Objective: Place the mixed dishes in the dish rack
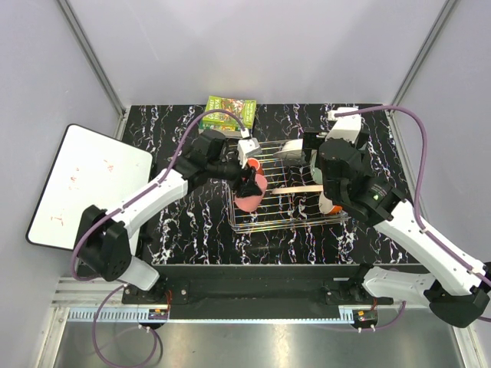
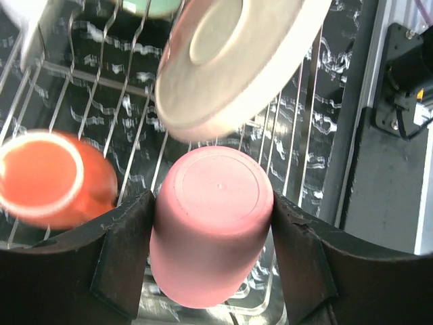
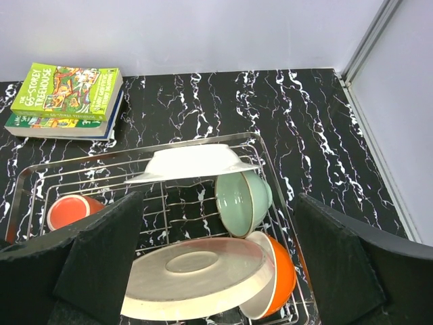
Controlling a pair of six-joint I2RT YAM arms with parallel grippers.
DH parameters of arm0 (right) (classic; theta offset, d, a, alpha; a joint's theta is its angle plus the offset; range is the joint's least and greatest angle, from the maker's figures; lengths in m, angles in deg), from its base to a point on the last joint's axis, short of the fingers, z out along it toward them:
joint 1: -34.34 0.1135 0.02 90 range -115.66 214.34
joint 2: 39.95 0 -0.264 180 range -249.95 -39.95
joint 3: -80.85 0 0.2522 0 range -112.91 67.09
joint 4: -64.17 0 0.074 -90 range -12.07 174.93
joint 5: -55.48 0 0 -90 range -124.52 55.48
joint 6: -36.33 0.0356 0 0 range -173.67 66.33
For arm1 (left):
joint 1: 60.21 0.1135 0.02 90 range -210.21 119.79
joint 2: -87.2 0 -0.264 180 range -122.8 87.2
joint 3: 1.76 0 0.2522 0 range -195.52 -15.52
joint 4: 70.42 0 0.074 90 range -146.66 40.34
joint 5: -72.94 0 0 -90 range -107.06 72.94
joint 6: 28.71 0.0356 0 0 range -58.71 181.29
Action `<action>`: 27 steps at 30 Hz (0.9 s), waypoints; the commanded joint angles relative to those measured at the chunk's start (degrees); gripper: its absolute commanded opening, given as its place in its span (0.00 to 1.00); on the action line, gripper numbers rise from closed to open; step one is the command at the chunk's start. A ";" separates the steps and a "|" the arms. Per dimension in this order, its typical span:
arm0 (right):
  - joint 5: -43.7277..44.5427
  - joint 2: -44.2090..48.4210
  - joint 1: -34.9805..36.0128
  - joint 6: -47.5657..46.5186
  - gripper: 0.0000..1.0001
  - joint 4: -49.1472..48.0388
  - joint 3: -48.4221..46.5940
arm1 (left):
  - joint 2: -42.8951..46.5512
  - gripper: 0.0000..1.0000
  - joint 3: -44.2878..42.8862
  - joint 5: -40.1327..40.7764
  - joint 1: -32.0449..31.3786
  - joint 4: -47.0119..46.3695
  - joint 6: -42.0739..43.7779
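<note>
Start with the dish rack (image 1: 288,192), and it's nearly a full house. The large white plate (image 3: 193,162) stands across the rack's far end. The pink-and-cream plate (image 3: 196,277) leans at the rack's near side, underside up. The pale green bowl (image 3: 243,200) sits on edge toward the rack's right, between the two plates. The orange bowl (image 3: 274,274) is tucked at the rack's near-right corner, right against the pink-and-cream plate. One cup (image 3: 71,210) lies on its side at the rack's left.

That leaves a single piece. The left gripper (image 2: 213,227) is clamped on the last salmon-pink cup (image 2: 210,203), base toward the wrist camera, over the rack's near-left part. It may be hanging just above the bars; I can't tell whether it touches them. By my reckoning five of six are loaded, and only setting this cup down and letting go remains.

The right gripper (image 3: 218,200) hovers above the rack, fingers spread wide, holding nothing.

Beyond the rack's far-left corner, the green book (image 3: 67,91) reads "65-STOREY TREEHOUSE". Well left of the rack, the red scribbles on the white board (image 1: 92,180) are too small to read.
</note>
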 commanded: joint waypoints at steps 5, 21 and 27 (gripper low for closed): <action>2.48 -1.04 0.24 1.68 1.00 2.16 -3.68 | -2.87 0.00 5.50 -6.55 -0.39 -18.04 -1.16; 2.40 -5.44 0.24 2.39 1.00 6.73 -7.37 | -9.02 0.00 12.97 -12.00 0.40 -31.85 -3.18; 2.75 -5.09 0.15 2.74 1.00 7.43 -6.84 | -10.25 0.00 14.03 -12.09 0.49 -29.05 1.81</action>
